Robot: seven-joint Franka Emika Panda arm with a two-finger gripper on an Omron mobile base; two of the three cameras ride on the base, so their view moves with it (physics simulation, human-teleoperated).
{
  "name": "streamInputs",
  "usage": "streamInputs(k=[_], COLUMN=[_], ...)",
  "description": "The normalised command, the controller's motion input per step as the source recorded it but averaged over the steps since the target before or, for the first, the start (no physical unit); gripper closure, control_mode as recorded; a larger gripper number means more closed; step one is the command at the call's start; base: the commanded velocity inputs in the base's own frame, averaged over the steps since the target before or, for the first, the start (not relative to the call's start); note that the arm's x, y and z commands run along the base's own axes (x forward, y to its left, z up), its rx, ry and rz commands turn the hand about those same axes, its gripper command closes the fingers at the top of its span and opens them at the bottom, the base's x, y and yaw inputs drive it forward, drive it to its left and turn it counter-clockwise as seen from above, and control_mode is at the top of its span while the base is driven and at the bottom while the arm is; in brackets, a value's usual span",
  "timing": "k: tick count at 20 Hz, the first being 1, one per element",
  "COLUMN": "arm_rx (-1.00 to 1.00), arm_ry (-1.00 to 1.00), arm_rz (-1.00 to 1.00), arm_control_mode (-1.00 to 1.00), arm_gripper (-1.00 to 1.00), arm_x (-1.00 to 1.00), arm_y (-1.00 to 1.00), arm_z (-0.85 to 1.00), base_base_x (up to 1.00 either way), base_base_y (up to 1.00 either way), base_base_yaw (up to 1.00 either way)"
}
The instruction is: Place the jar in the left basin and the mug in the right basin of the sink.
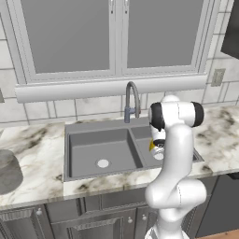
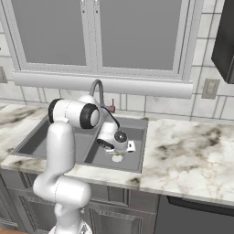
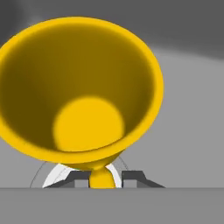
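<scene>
The arm point(image 1: 175, 158) is glossy white, built of rounded, tube-like links that swell into bulbous housings. Black bands ring 2 ends of its upper joint point(image 2: 73, 113). A dark round cap sits on the wrist point(image 2: 120, 136). The fingers point(image 3: 131, 176) are small, dark grey and blocky.

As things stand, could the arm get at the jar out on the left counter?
Probably, but not at once. The tool sits low in the right basin with the mug between its tips. The jar stands apart on open counter, nothing beside it; whether the reach suffices is unclear.
</scene>
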Motion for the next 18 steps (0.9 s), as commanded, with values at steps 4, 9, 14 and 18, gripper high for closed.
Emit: streamInputs(k=[4,9,14,18], arm_rx=[-0.01,0.0,0.05,0.09], arm_ry=[-0.04,-0.06,-0.07,-0.08], arm_rz=[0.0,0.0,0.01,0.0], arm_control_mode=[-1.0,-1.0,-1.0,-1.0], arm_gripper=[-1.0,-1.0,-1.0,-1.0], arm_x=[0.0,-0.06,-0.19,-0.39], arm_y=[0.21,0.39,0.44,0.29], arm_z=[0.33,0.53,0.58,0.61], base_base_x=[0.0,0.0,0.0,0.0], base_base_y=[0.0,0.0,0.0,0.0], base_base_yaw=[0.0,0.0,0.0,0.0])
